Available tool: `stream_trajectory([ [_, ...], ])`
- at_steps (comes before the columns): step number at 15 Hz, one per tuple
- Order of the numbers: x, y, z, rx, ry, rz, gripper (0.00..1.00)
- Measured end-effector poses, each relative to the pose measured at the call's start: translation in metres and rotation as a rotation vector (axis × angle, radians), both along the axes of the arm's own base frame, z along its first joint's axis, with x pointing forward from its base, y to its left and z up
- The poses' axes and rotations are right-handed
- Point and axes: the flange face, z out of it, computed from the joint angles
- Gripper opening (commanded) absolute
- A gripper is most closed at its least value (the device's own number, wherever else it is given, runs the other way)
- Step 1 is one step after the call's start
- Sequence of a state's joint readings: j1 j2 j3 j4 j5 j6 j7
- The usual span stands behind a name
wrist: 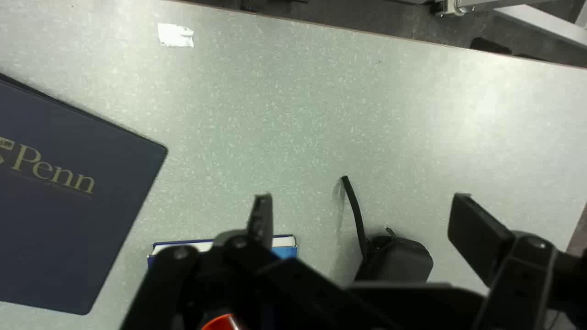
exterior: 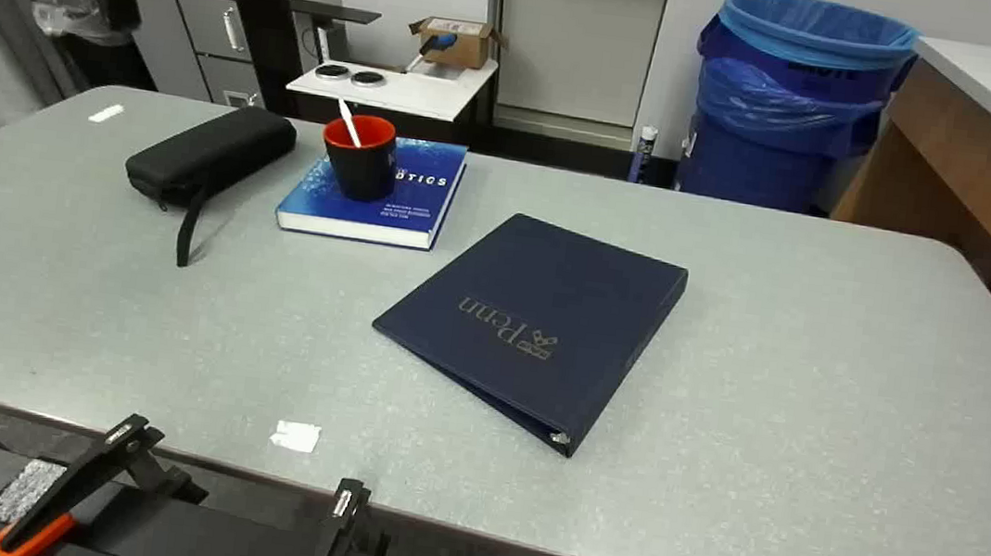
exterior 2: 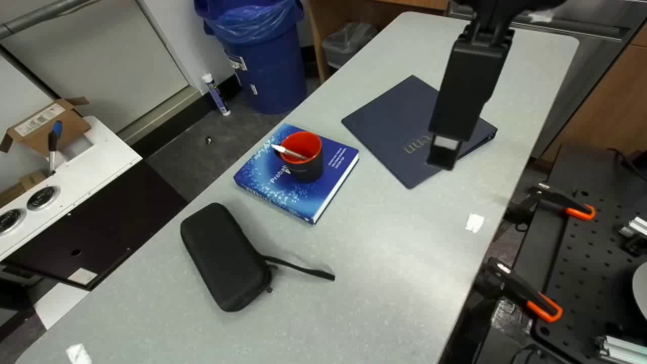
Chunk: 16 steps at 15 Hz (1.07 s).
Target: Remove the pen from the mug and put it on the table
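The white pen point(exterior: 349, 123) leans in the dark mug point(exterior: 364, 174) with red inside, its upper end sticking out past the rim. The pen point(exterior 2: 289, 151) and mug point(exterior 2: 309, 171) also show in an exterior view. The mug stands upright on a blue book. In the wrist view only a bit of the mug's red rim point(wrist: 219, 323) shows at the bottom edge; the pen is not clear there. The grey speckled table point(exterior: 219, 330) lies below. My gripper point(wrist: 362, 197) is open and empty, high above the table; it also shows in an exterior view point(exterior 2: 451, 134).
The blue book point(exterior: 414, 213) lies under the mug. A black case point(exterior 2: 225, 258) with a strap lies beside the book. A dark blue Penn binder point(exterior: 537, 320) lies on the book's other side. White tape point(exterior: 295, 436) marks the table near its front edge.
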<state>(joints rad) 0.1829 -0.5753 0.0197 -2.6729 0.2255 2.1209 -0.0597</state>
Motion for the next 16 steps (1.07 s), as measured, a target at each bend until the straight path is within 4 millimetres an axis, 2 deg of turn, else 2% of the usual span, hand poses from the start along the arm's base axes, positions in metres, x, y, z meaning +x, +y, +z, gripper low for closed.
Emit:
stream_trajectory([
  [5,0.002,-0.001,0.0,-0.003,-0.008,-0.003,1.0],
  [7,0.012,-0.005,0.001,-0.015,-0.048,-0.02,1.0],
  [9,0.032,-0.009,0.004,-0.036,-0.102,-0.038,1.0],
  [12,0.074,-0.01,0.004,-0.086,-0.168,-0.073,1.0],
  [16,0.136,0.002,-0.016,-0.138,-0.179,-0.157,1.0],
])
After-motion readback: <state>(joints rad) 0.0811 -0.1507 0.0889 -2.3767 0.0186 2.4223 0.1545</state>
